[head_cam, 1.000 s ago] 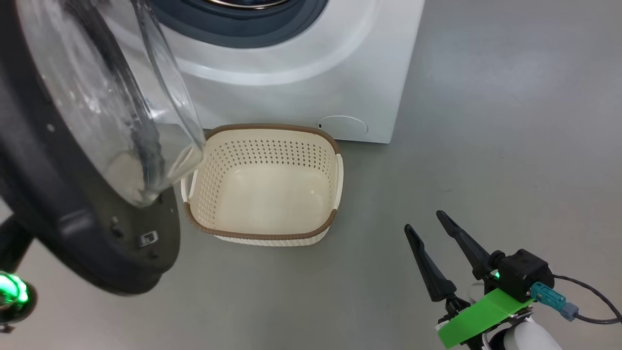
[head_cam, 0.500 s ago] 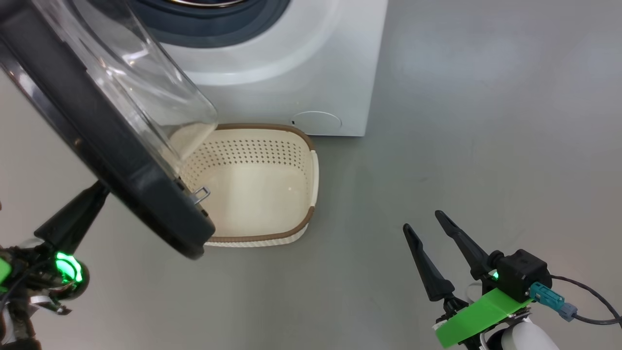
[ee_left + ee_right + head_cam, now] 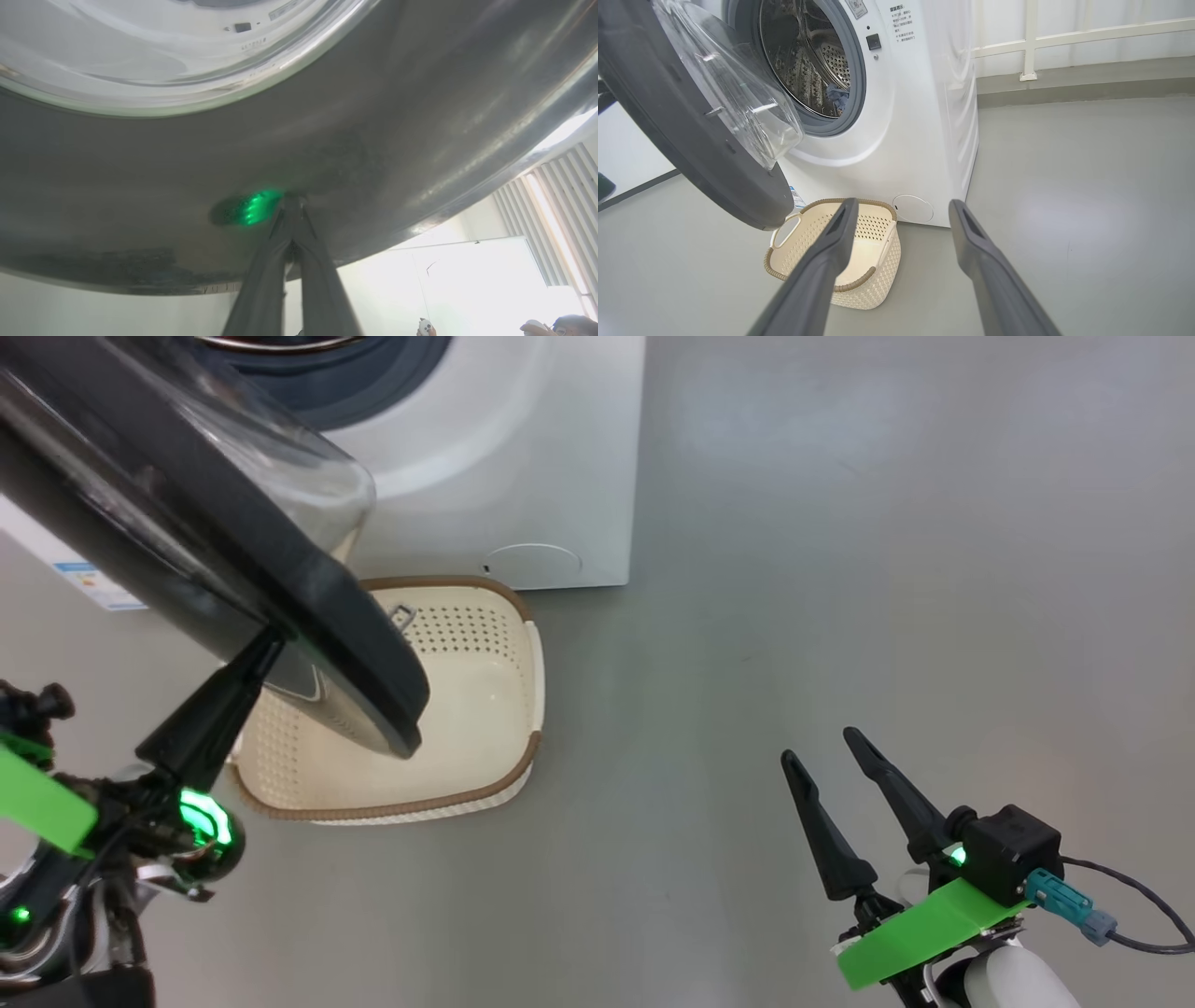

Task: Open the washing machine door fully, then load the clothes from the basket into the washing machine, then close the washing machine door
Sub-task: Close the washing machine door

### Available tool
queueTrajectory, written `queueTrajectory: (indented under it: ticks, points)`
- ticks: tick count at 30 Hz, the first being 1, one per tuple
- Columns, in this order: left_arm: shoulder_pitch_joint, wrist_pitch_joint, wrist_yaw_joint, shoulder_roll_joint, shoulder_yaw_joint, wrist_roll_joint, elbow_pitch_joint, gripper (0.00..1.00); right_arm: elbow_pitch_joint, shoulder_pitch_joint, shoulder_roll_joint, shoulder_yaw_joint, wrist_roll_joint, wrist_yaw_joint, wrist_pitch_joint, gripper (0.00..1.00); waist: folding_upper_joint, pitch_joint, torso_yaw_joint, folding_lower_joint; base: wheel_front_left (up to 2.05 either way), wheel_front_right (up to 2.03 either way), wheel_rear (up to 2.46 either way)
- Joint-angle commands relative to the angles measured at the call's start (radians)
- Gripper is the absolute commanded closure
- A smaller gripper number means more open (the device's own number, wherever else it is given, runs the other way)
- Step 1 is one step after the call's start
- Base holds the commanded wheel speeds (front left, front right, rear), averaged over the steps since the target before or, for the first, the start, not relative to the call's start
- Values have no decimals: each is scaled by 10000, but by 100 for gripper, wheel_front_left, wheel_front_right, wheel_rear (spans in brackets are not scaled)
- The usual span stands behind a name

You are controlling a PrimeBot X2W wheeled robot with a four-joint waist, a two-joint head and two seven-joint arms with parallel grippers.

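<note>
Grey floor (image 3: 840, 569) below. Basket (image 3: 392, 809) on it, half hidden behind washing machine door (image 3: 187, 541), cut off at top. Left end effector (image 3: 292, 201) pinched shut, tips on door's dark frame. Right end effector (image 3: 820, 747) spread wide, empty. Clothes (image 3: 837, 95) hard to see: blue scrap inside washing machine (image 3: 915, 116).

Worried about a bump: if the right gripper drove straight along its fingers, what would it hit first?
The right gripper would probably meet the white front of the washing machine, beside the drum opening; the basket lies below that line. Depth is unclear.
</note>
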Motion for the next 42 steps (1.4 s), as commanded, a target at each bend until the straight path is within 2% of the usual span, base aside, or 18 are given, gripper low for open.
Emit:
queueTrajectory:
  ticks: [1, 11, 20, 36, 42]
  points:
    - [-307, -176, -71, 220, 64, -118, -163, 100, -243, -176, 84, 147, -29, 16, -120, 0, -1, 48, -270, 0, 0, 0, 0]
    - [-705, -1593, -71, 219, -674, -270, 492, 100, -266, -206, 249, -33, -29, 16, -120, 0, -1, 191, -899, 0, 0, 0, 0]
    - [-1424, -3347, -71, 218, -1169, -263, 1282, 100, -274, -246, 414, -115, -17, 16, -120, 0, -1, 298, -1446, 0, 0, 0, 0]
    - [-2595, -6582, -71, 218, -1609, 55, 1626, 100, -185, -350, 641, -292, 36, 16, -120, 0, -1, 515, -2386, 0, 0, 0, 0]
    - [-2626, -7082, -71, 218, -1726, 70, 1639, 100, -115, -315, 708, -340, -7, 16, -120, 0, -1, 425, -2515, 0, 0, 0, 0]
